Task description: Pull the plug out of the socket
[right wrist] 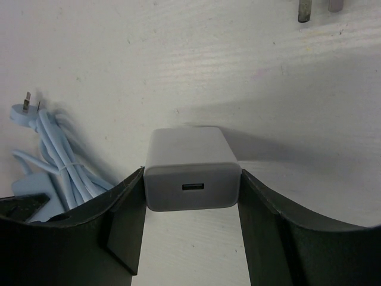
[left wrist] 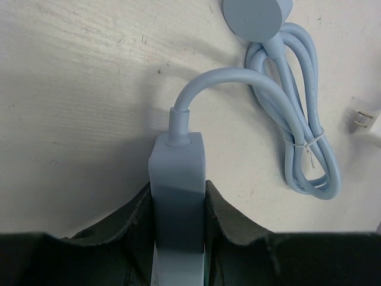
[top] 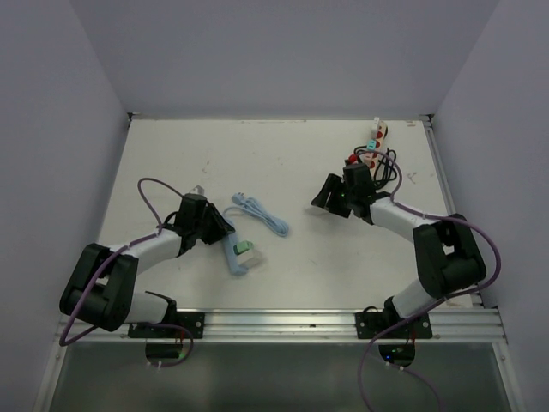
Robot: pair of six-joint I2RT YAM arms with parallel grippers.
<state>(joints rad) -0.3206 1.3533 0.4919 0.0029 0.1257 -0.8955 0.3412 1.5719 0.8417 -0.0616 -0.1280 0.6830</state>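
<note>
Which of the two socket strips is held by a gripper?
The light blue strip, clamped between the fingers of the left gripper. The white strip, with coloured marks, lies ungripped at the far right of the overhead view.

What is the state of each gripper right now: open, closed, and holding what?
Left gripper: closed on the light blue socket block.
Right gripper: closed on the white charger.

Scuffed white desk [top: 283,159], light blue power strip [top: 233,257] and its bundled cable [top: 266,218] lying mid-desk, white power strip [top: 378,136] at the far-right corner.
</note>
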